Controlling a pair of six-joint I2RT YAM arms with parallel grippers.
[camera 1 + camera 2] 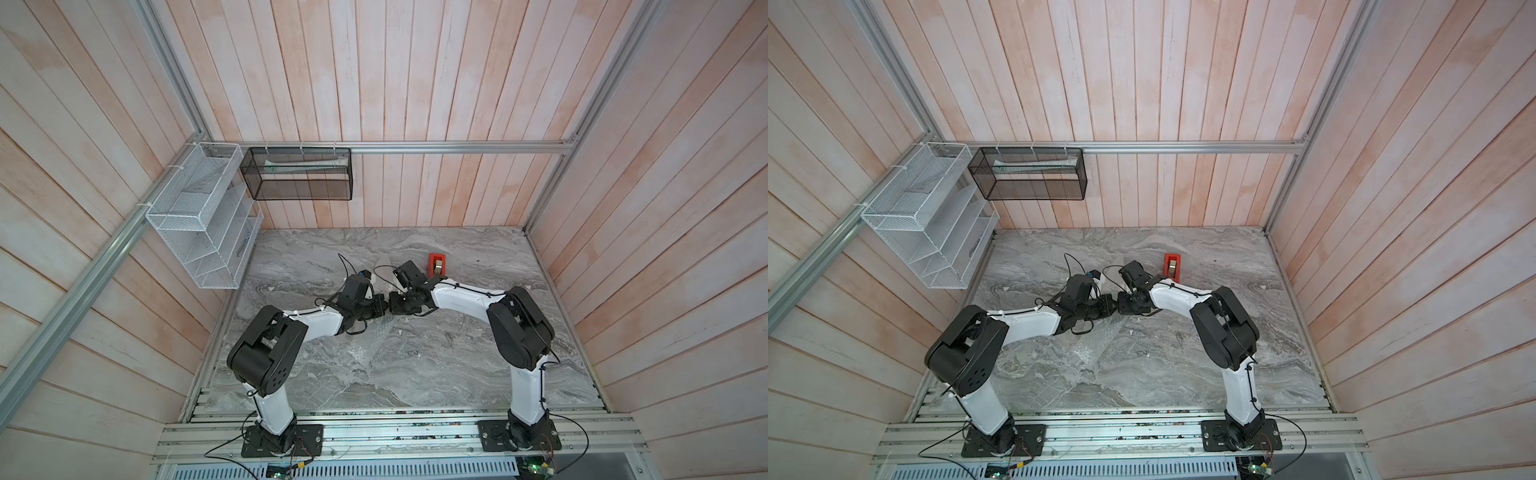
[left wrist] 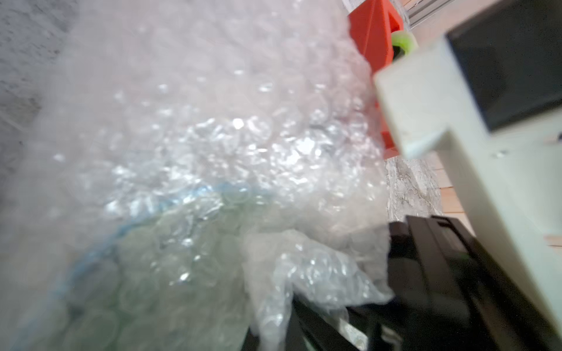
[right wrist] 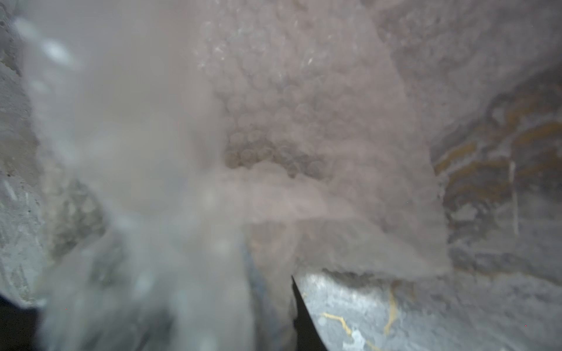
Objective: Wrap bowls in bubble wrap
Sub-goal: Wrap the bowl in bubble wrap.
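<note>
The bowl (image 2: 143,267) shows only in the left wrist view, as a pale green shape with a bluish rim behind the bubble wrap (image 2: 213,127) that covers it. In both top views the wrists hide it. My left gripper (image 2: 282,322) is shut on a bunched fold of the bubble wrap. Part of the sheet lies flat and nearly see-through on the table (image 1: 374,345) (image 1: 1096,353). The left gripper (image 1: 383,309) (image 1: 1109,306) and right gripper (image 1: 395,306) (image 1: 1121,305) meet tip to tip mid-table. Blurred bubble wrap (image 3: 304,121) fills the right wrist view. Only one dark finger (image 3: 299,322) shows there.
A red tape dispenser (image 1: 437,263) (image 1: 1172,266) (image 2: 371,45) stands just behind the right wrist. A white wire rack (image 1: 199,216) and a black mesh basket (image 1: 299,174) hang on the back left walls. The marble table (image 1: 457,365) is walled on three sides.
</note>
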